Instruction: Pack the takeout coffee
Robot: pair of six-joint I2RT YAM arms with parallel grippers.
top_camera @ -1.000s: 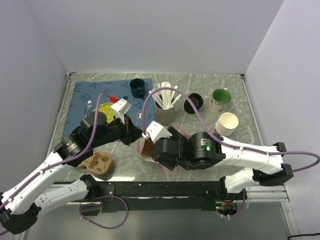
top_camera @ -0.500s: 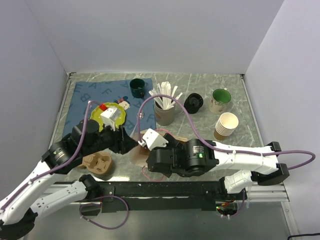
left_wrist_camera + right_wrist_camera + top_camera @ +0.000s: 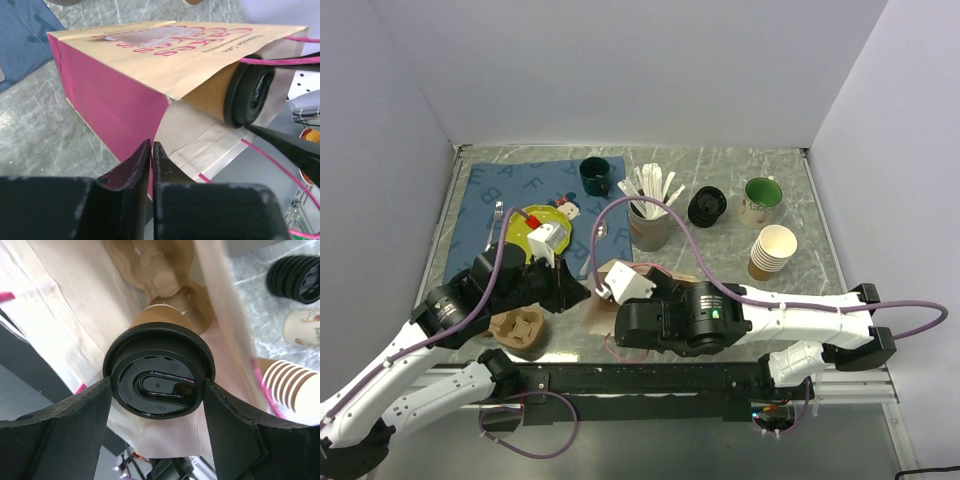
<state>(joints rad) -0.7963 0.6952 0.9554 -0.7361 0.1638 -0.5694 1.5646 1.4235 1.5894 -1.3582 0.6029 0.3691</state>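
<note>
The takeout coffee [image 3: 159, 371], a tan cup under a black lid, lies sideways inside the mouth of a tan and pink paper bag [image 3: 112, 90]. My right gripper [image 3: 157, 383] is shut on it, one finger on each side of the lid. The cup's lid [image 3: 247, 97] also shows in the left wrist view, within the bag's opening. My left gripper [image 3: 151, 144] is shut on the bag's lower mouth edge, beside the pink side panel. From above, only a strip of the bag [image 3: 620, 268] shows between the two arms; the cup and the right gripper's fingers are hidden there.
A pulp cup carrier [image 3: 517, 328] lies near the left arm. At the right are stacked lidless cups [image 3: 773, 250], a stack of black lids [image 3: 707, 205] and a green mug [image 3: 758, 200]. A stirrer holder [image 3: 650, 220], a dark cup [image 3: 594, 175] and a blue mat [image 3: 505, 190] stand behind.
The left arm has come nearer and to the left with the bag. The left gripper opened and closed again on the bag's edge. The right gripper has kept its hold on the cup.
</note>
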